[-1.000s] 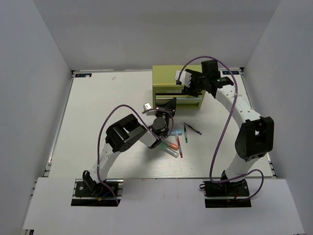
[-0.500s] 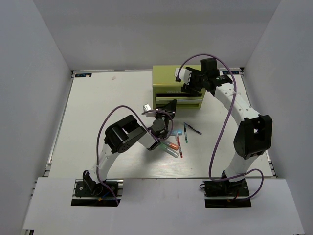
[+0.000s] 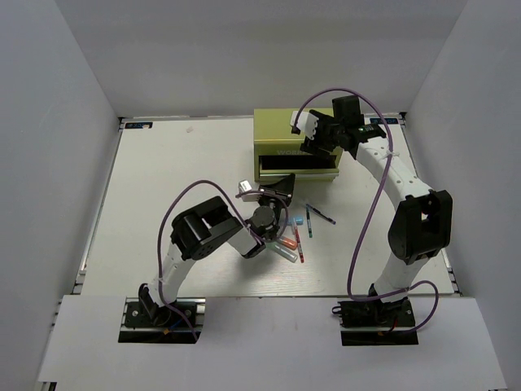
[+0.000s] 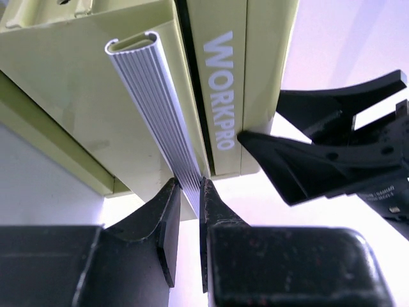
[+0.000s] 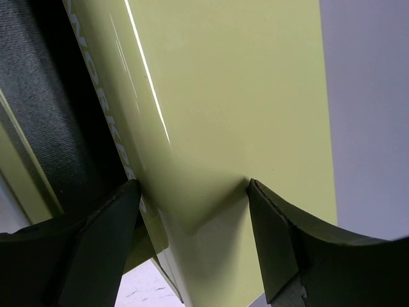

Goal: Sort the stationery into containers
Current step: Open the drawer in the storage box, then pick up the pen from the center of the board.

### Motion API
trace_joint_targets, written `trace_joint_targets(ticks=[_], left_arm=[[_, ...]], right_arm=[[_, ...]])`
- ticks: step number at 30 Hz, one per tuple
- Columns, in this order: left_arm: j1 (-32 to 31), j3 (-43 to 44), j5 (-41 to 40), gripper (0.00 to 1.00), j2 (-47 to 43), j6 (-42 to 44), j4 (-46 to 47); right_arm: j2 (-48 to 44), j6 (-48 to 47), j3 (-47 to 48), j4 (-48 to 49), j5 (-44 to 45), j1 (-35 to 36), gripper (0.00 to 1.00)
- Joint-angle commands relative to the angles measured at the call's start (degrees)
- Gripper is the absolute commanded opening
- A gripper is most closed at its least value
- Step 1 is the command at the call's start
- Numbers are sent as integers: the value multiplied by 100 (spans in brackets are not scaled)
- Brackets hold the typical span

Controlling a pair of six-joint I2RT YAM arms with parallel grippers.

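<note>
Top external: hauls drawer [image 3: 309,165] wider than before via left claw [image 4: 187,192] pinching handle [image 4: 156,109], right claw [image 5: 192,185] splayed bracing chest [image 3: 277,130], pens [image 3: 297,238] next.

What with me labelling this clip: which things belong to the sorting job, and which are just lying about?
Job: yellow-green chest; its ribbed drawer handle, pinched by the left fingers; right fingers against the chest's top; pens and highlighters on the table.
Just there: the arms' purple cables.
</note>
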Motion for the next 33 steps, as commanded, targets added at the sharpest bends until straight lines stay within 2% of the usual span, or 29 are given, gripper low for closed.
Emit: trace_joint_targets(ticks=[1,7,8,10,11,12,14,17,20,23,28,31,32,33], left_arm=[[-232,-335,-177,0,-260,212,2180],[-347,-441,-283,0,-365,318,2180],[-347,-441,-283,3,-365,318,2180],[-347,-494,-283,23,-417,318,2180],[-347,-494,-283,49,-418,318,2180],[-347,-546,-335,65,-418,265,2180],[-347,-547,-336,82,-479,265,2180],[-347,-599,-336,93,-532,265,2180],[-347,-661,-266,99,-646,326,2180],[-347,-915,23,99,-1023,554,2180],[-347,-1688,1033,99,-1822,1020,2180],[-347,-2592,1763,99,-2867,1091,1866],[-347,-3099,2104,99,-3262,1091,1585],[-347,-3322,2281,99,-4231,1152,669]], right_arm=[[52,186,172,119,318,-46,73],[-9,248,137,83,257,-46,76],[-88,239,102,57,231,-55,78],[-150,230,58,13,116,-46,80],[-246,204,-38,4,64,-46,81],[-282,186,-82,4,37,-46,85],[-430,169,-187,4,-7,-46,88],[-598,133,-328,4,-42,-47,90],[-826,116,-434,-13,-60,-55,90],[-1142,90,-610,-48,-147,-64,90],[-2241,45,-1207,-276,-437,-81,88],[-3188,300,-1882,-522,-841,-125,79],[-3356,335,-2032,-593,-938,-117,67],[-3663,370,-2347,-646,-1174,-134,59]])
